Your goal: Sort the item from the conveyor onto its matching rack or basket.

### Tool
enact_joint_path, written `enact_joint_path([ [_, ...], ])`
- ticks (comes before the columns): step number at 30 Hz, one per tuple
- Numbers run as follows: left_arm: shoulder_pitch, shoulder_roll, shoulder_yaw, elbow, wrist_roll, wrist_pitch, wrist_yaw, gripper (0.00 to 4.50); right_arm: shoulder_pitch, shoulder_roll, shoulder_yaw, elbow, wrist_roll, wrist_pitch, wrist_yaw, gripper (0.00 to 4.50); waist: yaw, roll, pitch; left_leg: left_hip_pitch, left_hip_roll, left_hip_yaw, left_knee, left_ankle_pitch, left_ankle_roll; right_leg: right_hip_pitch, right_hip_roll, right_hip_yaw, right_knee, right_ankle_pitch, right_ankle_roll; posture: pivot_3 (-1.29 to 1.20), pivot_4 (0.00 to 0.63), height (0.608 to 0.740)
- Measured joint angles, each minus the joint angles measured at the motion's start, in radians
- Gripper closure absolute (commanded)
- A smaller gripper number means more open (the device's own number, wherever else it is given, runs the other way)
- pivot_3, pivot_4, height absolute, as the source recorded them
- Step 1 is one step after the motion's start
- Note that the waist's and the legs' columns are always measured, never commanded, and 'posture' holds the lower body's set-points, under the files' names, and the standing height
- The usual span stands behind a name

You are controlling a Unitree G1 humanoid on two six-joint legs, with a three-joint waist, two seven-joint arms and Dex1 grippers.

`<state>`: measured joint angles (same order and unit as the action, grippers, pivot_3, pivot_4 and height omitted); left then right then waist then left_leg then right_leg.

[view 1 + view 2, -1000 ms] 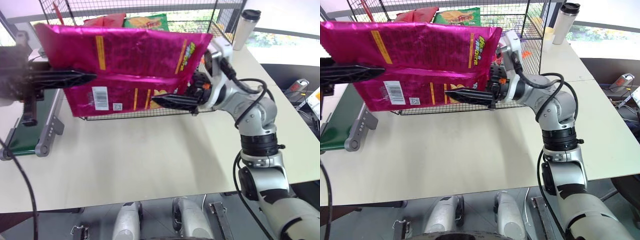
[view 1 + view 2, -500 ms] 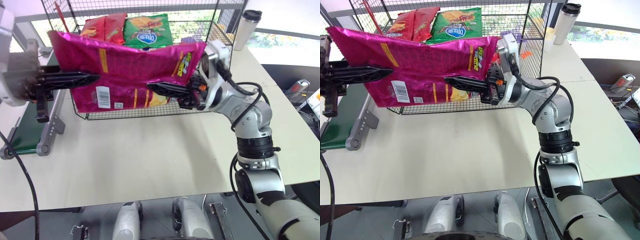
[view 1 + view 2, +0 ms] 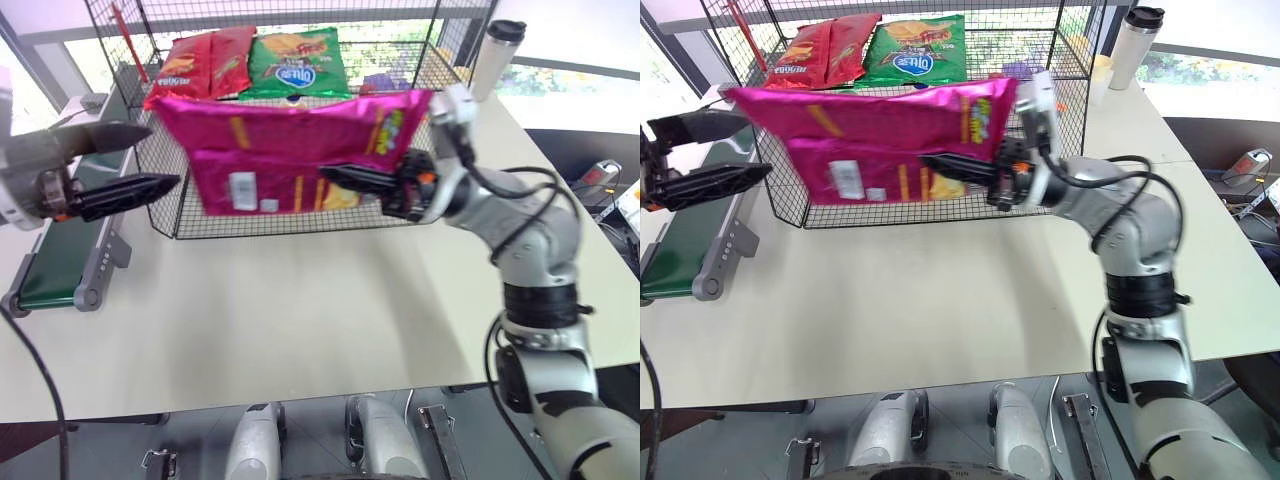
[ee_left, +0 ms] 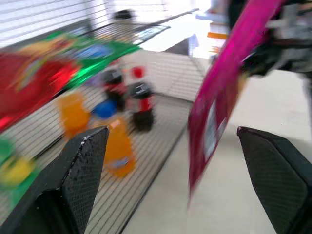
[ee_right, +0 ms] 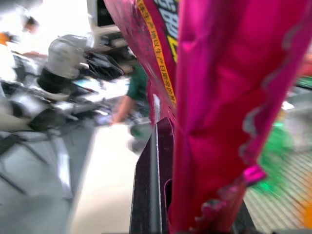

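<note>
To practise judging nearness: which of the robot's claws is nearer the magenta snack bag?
Right. The right claw is shut on the magenta snack bag, holding it up before the wire rack. The left claw stands open, apart from the bag's far edge.

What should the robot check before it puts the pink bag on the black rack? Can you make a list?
1. Right gripper shut on the pink bag: ok, the bag hangs from it, held up in front of the rack.
2. Left gripper clear of the bag: ok, its fingers are open and apart from the bag.
3. Free spot on the black rack: cannot tell; red chip bags and a green chip bag already lie on its top shelf.
4. Bag steady: cannot tell, it hangs from one end only.
5. Silver cup out of the way: ok, it stands to the rack's right.
</note>
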<state>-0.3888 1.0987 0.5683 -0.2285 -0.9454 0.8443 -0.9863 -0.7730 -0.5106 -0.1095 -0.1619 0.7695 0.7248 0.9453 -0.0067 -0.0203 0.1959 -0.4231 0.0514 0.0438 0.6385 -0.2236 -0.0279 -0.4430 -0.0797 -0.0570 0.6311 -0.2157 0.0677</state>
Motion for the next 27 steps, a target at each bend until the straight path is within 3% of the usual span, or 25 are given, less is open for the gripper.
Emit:
enact_joint_path([
  [5, 0.007, -0.109, -0.006, -0.064, -0.049, 0.010, 0.090, 0.18, 0.031, -0.141, -0.166, -0.076, -0.003, 0.008, -0.133, 4.50, 0.007, 0.000, 0.000, 0.000, 0.000, 0.000, 0.003, 0.000, 0.000, 0.001, 0.000, 0.000, 0.000, 0.000, 0.000, 0.00, 0.150, 0.740],
  [11, -0.059, -0.262, -0.111, -0.142, -0.093, 0.015, 0.248, 0.18, -0.007, -0.141, -0.218, -0.043, -0.164, -0.152, -0.329, 4.50, 0.010, 0.000, 0.000, -0.001, 0.000, 0.000, 0.007, 0.000, 0.000, 0.002, 0.000, 0.001, 0.001, 0.001, 0.000, 0.00, 0.150, 0.740],
  [14, -0.077, -0.303, -0.138, -0.152, -0.096, 0.013, 0.299, 0.18, -0.055, -0.142, -0.116, 0.035, -0.370, -0.318, -0.410, 4.50, 0.008, 0.000, 0.000, -0.001, 0.000, 0.000, 0.007, 0.000, 0.000, 0.001, 0.000, 0.001, 0.001, 0.001, 0.000, 0.00, 0.150, 0.740],
  [20, -0.042, -0.340, -0.161, -0.198, -0.092, -0.009, 0.343, 0.18, -0.185, -0.127, 0.179, 0.412, -0.829, -0.670, -0.589, 4.50, -0.008, 0.000, 0.000, -0.003, 0.000, 0.000, 0.008, 0.000, 0.000, 0.000, 0.000, 0.002, 0.000, 0.001, 0.001, 0.00, 0.150, 0.740],
  [27, 0.042, -0.366, -0.142, -0.268, -0.112, -0.028, 0.407, 0.18, -0.351, -0.067, 0.319, 0.760, -1.114, -0.822, -0.806, 4.50, -0.009, 0.000, 0.000, -0.003, 0.000, 0.000, 0.008, 0.000, 0.000, 0.000, 0.000, 0.003, 0.000, 0.001, 0.001, 0.00, 0.150, 0.740],
])
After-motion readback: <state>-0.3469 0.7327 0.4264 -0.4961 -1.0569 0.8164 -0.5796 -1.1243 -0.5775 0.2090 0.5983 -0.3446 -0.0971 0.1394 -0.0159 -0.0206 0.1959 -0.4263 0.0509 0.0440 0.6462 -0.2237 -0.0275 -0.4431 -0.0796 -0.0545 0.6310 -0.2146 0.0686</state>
